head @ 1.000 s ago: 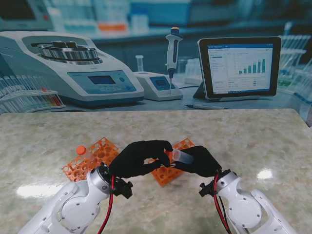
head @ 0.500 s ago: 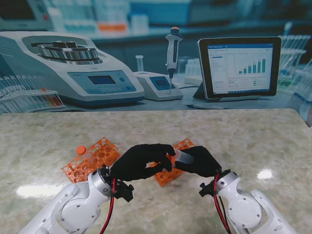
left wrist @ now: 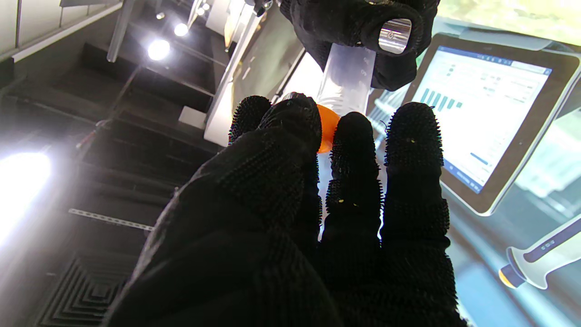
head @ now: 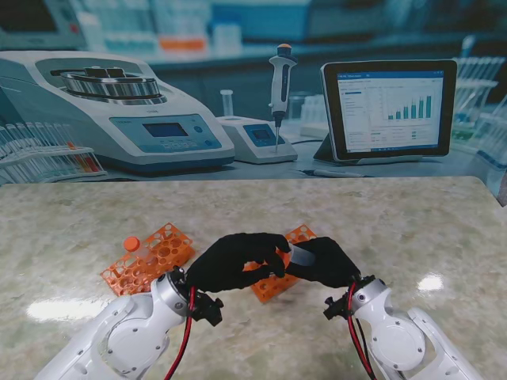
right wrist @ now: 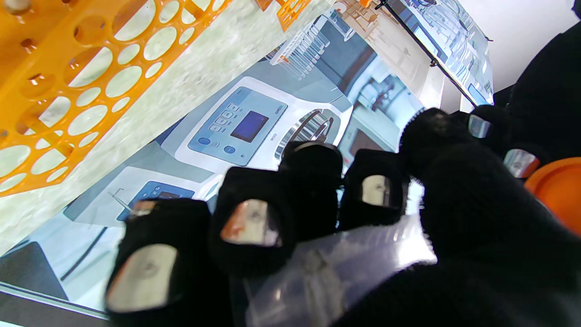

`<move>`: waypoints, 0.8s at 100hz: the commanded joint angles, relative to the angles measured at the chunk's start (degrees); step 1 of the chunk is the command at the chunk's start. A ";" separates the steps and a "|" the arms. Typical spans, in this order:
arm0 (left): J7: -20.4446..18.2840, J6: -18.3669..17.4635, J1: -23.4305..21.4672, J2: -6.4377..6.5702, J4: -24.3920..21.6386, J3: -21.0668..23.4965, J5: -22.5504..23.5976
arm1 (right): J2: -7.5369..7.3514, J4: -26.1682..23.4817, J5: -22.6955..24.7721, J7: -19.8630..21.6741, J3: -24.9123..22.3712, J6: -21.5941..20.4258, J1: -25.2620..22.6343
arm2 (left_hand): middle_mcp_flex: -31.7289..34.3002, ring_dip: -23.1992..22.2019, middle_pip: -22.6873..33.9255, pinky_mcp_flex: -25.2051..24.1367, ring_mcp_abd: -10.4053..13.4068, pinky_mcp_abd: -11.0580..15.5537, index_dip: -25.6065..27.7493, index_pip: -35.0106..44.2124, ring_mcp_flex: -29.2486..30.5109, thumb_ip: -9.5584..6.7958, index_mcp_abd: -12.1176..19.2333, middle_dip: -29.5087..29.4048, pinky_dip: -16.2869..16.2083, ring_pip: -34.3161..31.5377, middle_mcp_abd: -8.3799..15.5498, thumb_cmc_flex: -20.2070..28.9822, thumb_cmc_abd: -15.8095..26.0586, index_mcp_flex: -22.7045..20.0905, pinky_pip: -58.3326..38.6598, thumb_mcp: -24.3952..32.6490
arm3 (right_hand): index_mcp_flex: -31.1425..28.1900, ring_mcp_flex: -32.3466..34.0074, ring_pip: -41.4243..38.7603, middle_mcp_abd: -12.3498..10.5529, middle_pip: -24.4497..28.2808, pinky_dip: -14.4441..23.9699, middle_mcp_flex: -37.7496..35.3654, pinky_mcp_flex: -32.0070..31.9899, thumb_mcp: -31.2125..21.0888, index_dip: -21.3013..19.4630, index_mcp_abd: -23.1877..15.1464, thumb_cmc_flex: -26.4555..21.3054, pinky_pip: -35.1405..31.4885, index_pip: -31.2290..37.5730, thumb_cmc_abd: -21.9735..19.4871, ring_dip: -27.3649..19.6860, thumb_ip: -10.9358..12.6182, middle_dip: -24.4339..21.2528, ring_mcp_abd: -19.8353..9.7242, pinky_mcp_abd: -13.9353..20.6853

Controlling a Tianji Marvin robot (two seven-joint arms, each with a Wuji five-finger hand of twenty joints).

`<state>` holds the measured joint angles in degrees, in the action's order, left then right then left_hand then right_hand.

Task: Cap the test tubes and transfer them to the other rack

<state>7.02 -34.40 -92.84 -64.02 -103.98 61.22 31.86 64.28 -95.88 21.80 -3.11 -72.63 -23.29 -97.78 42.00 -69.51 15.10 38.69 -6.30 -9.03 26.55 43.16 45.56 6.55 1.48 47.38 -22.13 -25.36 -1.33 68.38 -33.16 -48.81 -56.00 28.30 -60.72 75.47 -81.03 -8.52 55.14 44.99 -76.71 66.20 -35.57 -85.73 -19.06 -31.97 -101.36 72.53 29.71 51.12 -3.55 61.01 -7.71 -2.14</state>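
Both black-gloved hands meet over the table's near middle. My right hand [head: 326, 263] is shut on a clear test tube [head: 299, 253] lying roughly level, its mouth toward my left hand [head: 236, 260]. The left hand pinches an orange cap [left wrist: 327, 128] against the mouth of the tube [left wrist: 346, 77]; the right hand [left wrist: 363, 27] grips the tube beyond it. In the right wrist view the tube [right wrist: 327, 268] lies under the curled fingers [right wrist: 249, 222] and the cap [right wrist: 556, 190] shows at the edge. How far the cap sits on the tube I cannot tell.
One orange rack [head: 152, 255] lies to the left with an orange cap [head: 131, 243] on its far corner. A second orange rack [head: 299, 234] lies mostly hidden under my hands, and it also shows as the rack [right wrist: 68, 81] close by. A lab-scene backdrop stands behind the table.
My left hand has shifted slightly right, closing the gap to the tube's mouth with the cap. The right hand and tube have barely moved.
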 commanded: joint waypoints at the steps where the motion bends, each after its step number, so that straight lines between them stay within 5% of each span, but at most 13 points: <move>1: -0.04 0.46 0.26 -0.26 0.51 -0.30 -0.34 | 0.10 0.15 -0.15 0.12 0.15 0.07 -0.34 | 1.34 -1.17 3.42 -0.10 1.70 0.09 0.52 0.10 -0.38 -1.08 -2.06 3.30 -0.78 0.75 -0.97 5.58 1.66 -0.54 1.10 3.85 | -2.24 0.31 -4.15 0.89 0.45 0.22 -1.46 1.38 -1.39 -3.42 -3.88 -1.51 -6.94 2.93 -1.45 1.81 0.79 0.16 -1.91 1.73; 80: 0.35 1.64 3.18 -0.77 2.88 -3.27 -2.27 | 0.09 0.36 -0.32 0.25 0.34 0.01 -0.14 | 1.49 -1.09 3.48 -0.29 1.90 0.13 0.78 0.39 -0.39 -1.09 -1.84 3.50 -1.03 0.57 -0.50 5.58 1.75 -0.41 1.24 3.71 | -2.25 0.31 -4.15 0.82 0.43 0.22 -1.47 1.38 -1.31 -3.43 -3.84 -1.53 -6.94 2.94 -1.51 1.81 0.77 0.14 -1.91 1.73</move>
<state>7.82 -33.05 -89.67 -64.56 -101.32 58.32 29.62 64.23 -95.41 21.66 -3.09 -72.60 -23.32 -97.72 41.98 -69.82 15.03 38.60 -6.42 -9.03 26.66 43.16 45.55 6.57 1.47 48.81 -22.13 -25.35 -1.33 68.39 -33.17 -48.83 -55.98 28.30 -60.72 75.45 -80.99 -8.52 55.14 44.99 -76.71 66.20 -35.58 -86.34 -19.06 -31.97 -101.36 72.53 29.71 51.12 -3.55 61.01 -7.68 -2.14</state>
